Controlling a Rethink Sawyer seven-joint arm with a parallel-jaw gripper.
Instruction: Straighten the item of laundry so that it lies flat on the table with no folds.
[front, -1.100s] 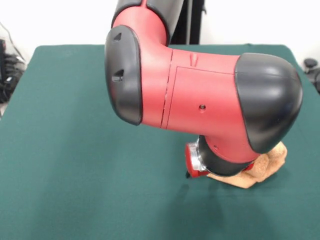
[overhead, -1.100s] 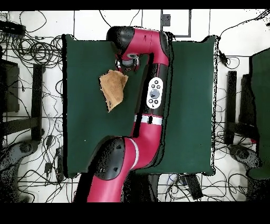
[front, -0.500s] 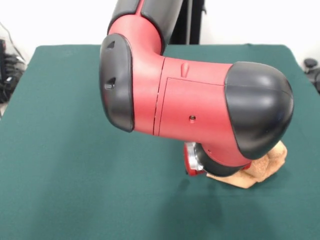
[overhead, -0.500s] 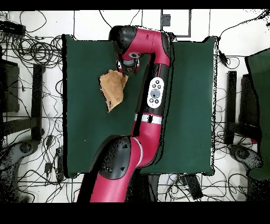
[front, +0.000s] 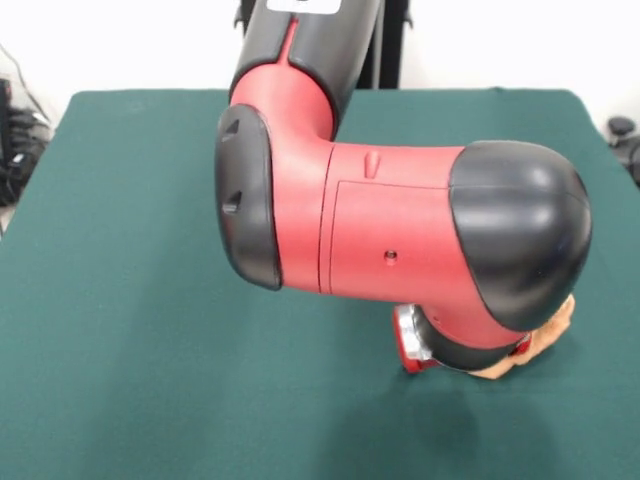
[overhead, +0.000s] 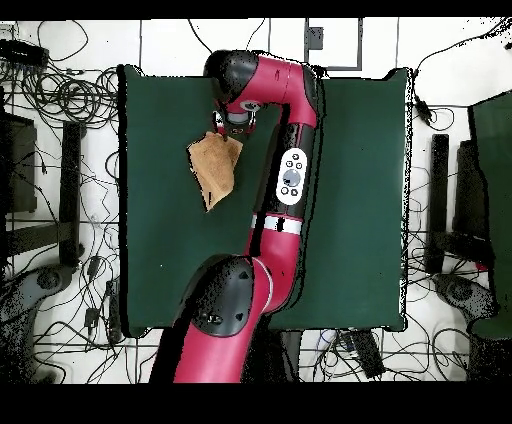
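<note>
**Blind grasp risk at the towel's corner**

Frankly, from the front I see the towel (front: 545, 335) peeking behind the wrist; gripper partly hidden.

Overhead, the gripper (overhead: 231, 125) sits over the towel's far corner on the table (overhead: 160, 250); I cannot tell its state. A poor pinch could drag folds tighter.

Fluffy terry towel (overhead: 214, 168); matt felt table (front: 130, 300)

Front view: low, close, oblique across table (front: 130, 330); arm (front: 400, 250) fills frame. Overhead view: high, straight down, whole table (overhead: 350, 200) plus surrounding floor. Shared: table, arm (overhead: 290, 150).
</note>
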